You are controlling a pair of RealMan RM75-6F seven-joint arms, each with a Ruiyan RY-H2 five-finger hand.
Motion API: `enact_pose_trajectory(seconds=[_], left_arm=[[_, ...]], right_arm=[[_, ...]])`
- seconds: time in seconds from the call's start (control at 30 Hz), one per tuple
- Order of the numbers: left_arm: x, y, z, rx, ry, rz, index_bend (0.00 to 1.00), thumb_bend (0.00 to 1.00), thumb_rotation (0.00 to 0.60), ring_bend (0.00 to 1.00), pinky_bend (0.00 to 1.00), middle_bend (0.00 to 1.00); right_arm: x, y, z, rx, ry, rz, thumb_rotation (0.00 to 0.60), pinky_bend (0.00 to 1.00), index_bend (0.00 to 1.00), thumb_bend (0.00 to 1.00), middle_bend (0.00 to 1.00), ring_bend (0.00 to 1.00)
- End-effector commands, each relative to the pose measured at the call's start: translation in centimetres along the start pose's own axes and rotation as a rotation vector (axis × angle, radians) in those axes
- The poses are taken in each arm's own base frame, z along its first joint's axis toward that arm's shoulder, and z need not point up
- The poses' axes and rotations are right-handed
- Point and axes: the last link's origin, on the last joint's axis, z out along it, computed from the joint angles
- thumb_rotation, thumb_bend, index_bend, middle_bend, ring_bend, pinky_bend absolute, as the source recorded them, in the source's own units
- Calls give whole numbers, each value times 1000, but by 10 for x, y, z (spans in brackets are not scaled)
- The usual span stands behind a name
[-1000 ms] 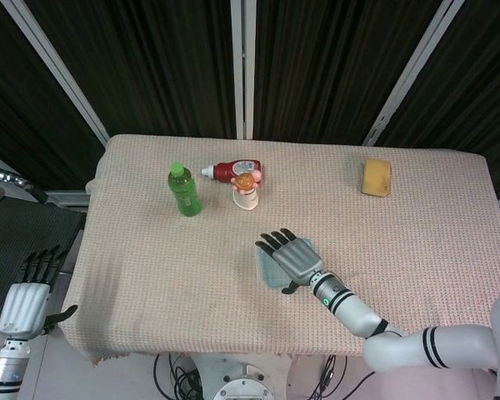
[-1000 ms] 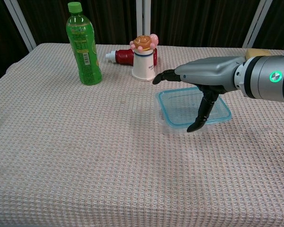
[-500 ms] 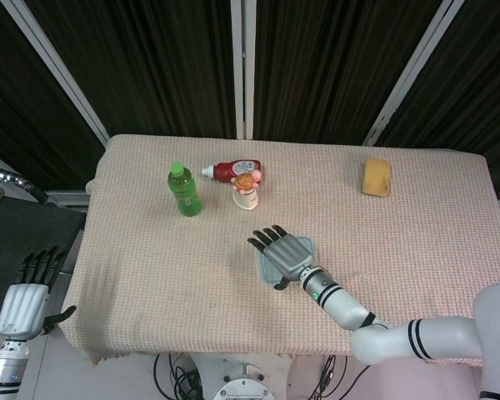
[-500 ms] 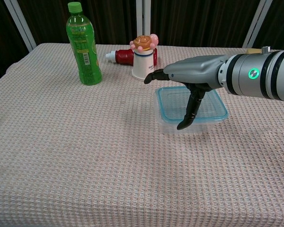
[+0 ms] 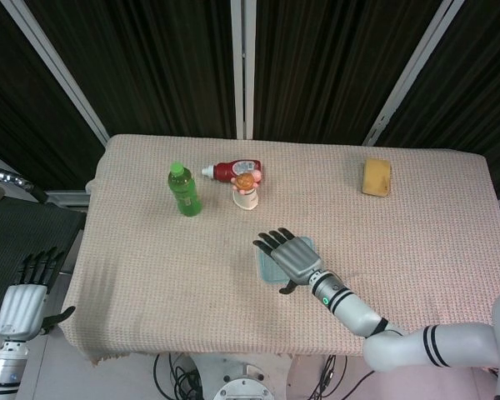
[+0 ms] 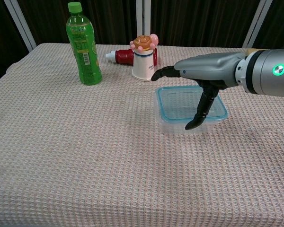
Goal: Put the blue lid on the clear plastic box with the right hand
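A table (image 5: 150,275) covered with a pinkish-beige waffle-weave cloth (image 6: 75,156) fills the middle of the room; the cloth hangs a little over the near edge. Behind it runs a dark, pleated curtain (image 5: 167,58) crossed by pale metal bars (image 5: 243,67), one upright in the middle and others slanting to either side. At the left stands a dark grey surface (image 5: 17,237). Below the table lies pale floor with black cables (image 5: 177,379). Light is even and soft.

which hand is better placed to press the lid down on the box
Right. The right hand hovers flat over the blue lid, which already sits on the clear plastic box. The left hand hangs off the table's left edge, far away.
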Motion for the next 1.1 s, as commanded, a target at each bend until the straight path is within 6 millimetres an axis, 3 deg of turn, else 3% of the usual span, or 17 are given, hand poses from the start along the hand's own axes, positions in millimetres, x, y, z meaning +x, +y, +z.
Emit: enact_pose_trajectory(seconds=[0.03,0.33,0.63,1.1], left_arm=[[0,1,1,-7,1,2,58,0,600,0,0,0],[3,4,1,-10,7,10,58,0,600,0,0,0],[5,5,1,-7,6,14,58,0,600,0,0,0],[4,4,1,-4,3,12,58,0,600,0,0,0]], right_arm=[[7,19,-10,-50,47,32,579,0,0,0,0,0],[12,40,8,-104,64,52,578,0,0,0,0,0],[13,39,28,-111,61,39,580,0,0,0,0,0],[9,30,30,-95,41,34,580,0,0,0,0,0]])
